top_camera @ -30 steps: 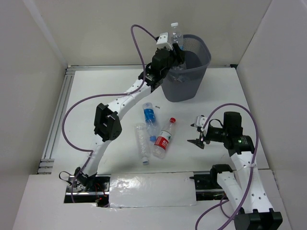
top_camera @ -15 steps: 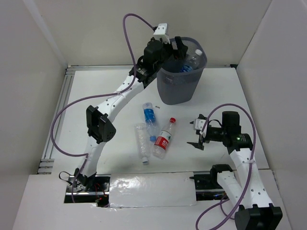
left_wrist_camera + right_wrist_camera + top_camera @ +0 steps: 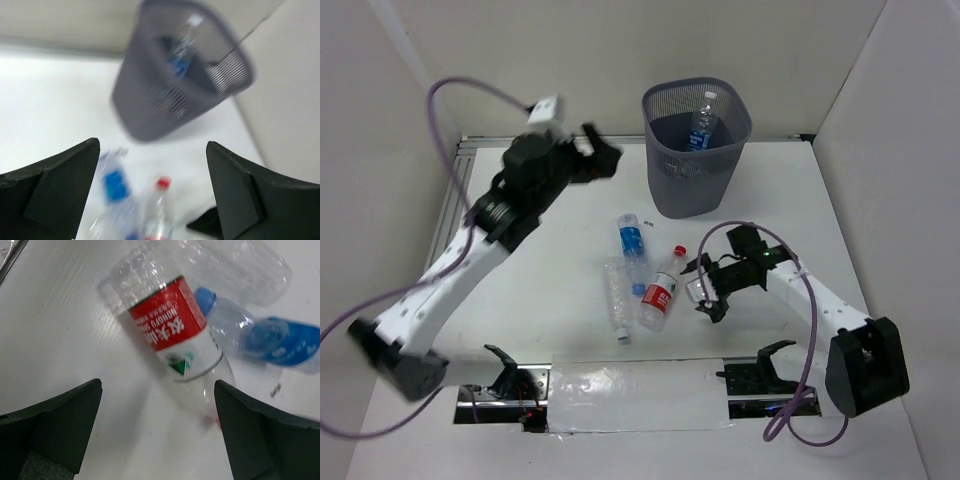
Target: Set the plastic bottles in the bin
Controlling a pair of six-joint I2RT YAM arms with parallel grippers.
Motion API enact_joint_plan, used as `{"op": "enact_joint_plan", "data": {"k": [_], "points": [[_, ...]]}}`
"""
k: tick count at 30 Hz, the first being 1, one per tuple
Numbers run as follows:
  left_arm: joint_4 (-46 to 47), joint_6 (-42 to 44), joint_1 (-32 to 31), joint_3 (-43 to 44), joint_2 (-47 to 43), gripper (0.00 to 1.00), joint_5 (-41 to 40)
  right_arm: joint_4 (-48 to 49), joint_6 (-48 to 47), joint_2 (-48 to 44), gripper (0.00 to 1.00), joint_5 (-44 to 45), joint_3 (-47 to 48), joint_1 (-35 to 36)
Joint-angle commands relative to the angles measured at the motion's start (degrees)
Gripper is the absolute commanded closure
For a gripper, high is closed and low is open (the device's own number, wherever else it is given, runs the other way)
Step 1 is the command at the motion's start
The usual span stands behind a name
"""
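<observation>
Aiming at the red-label bottle (image 3: 167,330) on the desk (image 3: 570,235), we hold our right fingers (image 3: 50,432) released, likely for grasping. Our left fingers (image 3: 50,195), also released, hang apart from the bin (image 3: 695,190).

You have a dark grey mesh bin (image 3: 692,185) on a white tabletop (image 3: 550,270). The red-label bottle (image 3: 661,292) has a red cap; the blue-label bottle (image 3: 631,243) and unlabelled bottle (image 3: 615,293) are clear.

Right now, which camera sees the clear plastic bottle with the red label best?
The right wrist view: the clear plastic bottle with the red label lies close and large, label sharp. The top view shows it small but whole, cap included. The left wrist view catches it blurred, low down.
</observation>
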Motion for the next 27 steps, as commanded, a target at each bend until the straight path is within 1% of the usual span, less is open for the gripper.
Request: {"op": "enact_joint_plan", "data": {"k": [1,2,5,6,7,10,13,15,16,17,18,21,22,23,24,25,26,27], "points": [[-10.55,-6.19,1.30,-18.90,-11.10,0.00,-2.05,10.53,-1.88,2.83,0.00,6.84,1.51,7.72],[-12.14,-8.81,1.30,-26.95,-16.79,0.00,-2.05,12.05,0.13,3.97,0.00,7.99,1.51,11.31],[-16.97,-12.26,1.30,-36.49,-24.73,0.00,-2.05,18.73,5.14,7.49,0.00,11.51,2.22,15.03],[-17.60,-14.62,0.52,-41.48,-29.71,0.00,-2.05,20.40,6.03,8.89,0.00,12.65,2.22,16.78],[-17.61,-15.60,-0.18,-43.80,-32.20,0.00,-1.53,22.85,6.57,9.51,0.00,15.27,2.22,17.67],[-17.61,-19.73,-1.33,-50.13,-38.09,0.00,-1.00,25.85,7.18,12.94,0.00,19.32,1.69,19.70],[-17.09,-21.85,-2.47,-53.48,-38.64,0.00,0.14,27.71,7.80,17.07,0.00,22.40,1.69,21.28],[-15.68,-23.25,-3.17,-54.62,-37.86,0.00,1.46,27.71,7.80,20.05,0.05,23.03,2.31,21.80],[-14.02,-23.26,-3.18,-55.24,-37.33,0.00,1.47,27.19,7.80,20.68,0.08,23.56,2.91,21.81],[-12.52,-23.26,-3.79,-55.25,-36.37,0.00,2.07,25.18,7.80,21.20,0.22,23.56,3.79,21.81],[-12.51,-22.65,-4.40,-55.25,-35.83,0.00,2.08,25.16,7.80,21.21,0.30,23.56,3.80,21.81],[-9.35,-21.24,-4.93,-54.72,-35.04,0.00,2.78,17.89,7.72,20.17,0.50,21.20,6.17,20.76],[-8.30,-21.23,-4.94,-54.72,-34.34,0.00,3.65,15.26,7.71,18.41,0.60,19.88,7.04,19.45],[-7.33,-20.62,-4.94,-54.72,-33.46,0.00,4.27,9.31,7.71,17.27,0.64,18.48,9.40,19.43],[-5.50,-20.62,-4.94,-54.72,-32.93,0.00,4.28,6.12,7.71,15.95,0.66,14.72,10.99,18.48],[-4.43,-19.75,-4.94,-54.72,-31.80,0.00,5.84,3.04,7.71,12.72,0.68,12.25,12.83,17.42],[-3.38,-19.74,-5.46,-54.72,-31.18,0.00,6.47,-1.77,8.58,11.12,0.69,9.70,17.12,17.41],[-2.41,-19.74,-5.46,-54.72,-30.56,0.00,6.48,-2.95,10.42,9.54,0.71,5.76,19.59,17.41]]}}
